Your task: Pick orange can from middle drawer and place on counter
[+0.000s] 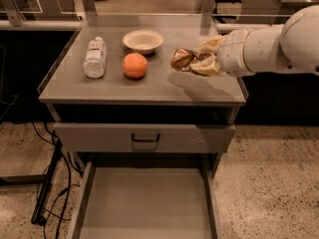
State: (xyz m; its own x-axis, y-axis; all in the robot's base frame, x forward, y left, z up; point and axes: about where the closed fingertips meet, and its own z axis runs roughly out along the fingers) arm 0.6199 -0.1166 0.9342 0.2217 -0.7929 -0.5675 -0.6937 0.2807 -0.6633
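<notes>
My gripper (pixel 195 61) comes in from the right over the right half of the counter (pixel 209 91). It is shut on the orange can (pixel 182 59), a wrinkly shiny brown and gold object held a little above the grey top. The can casts a shadow on the counter below it. The middle drawer (pixel 144 208) stands pulled open at the bottom of the view, its flat grey bottom bare.
On the counter stand an orange fruit (pixel 135 65), a white bowl (pixel 143 41) behind it and a lying clear bottle (pixel 94 57) at the left. A closed drawer front with a black handle (pixel 145 138) sits under the counter. Cables (pixel 47 193) lie on the floor left.
</notes>
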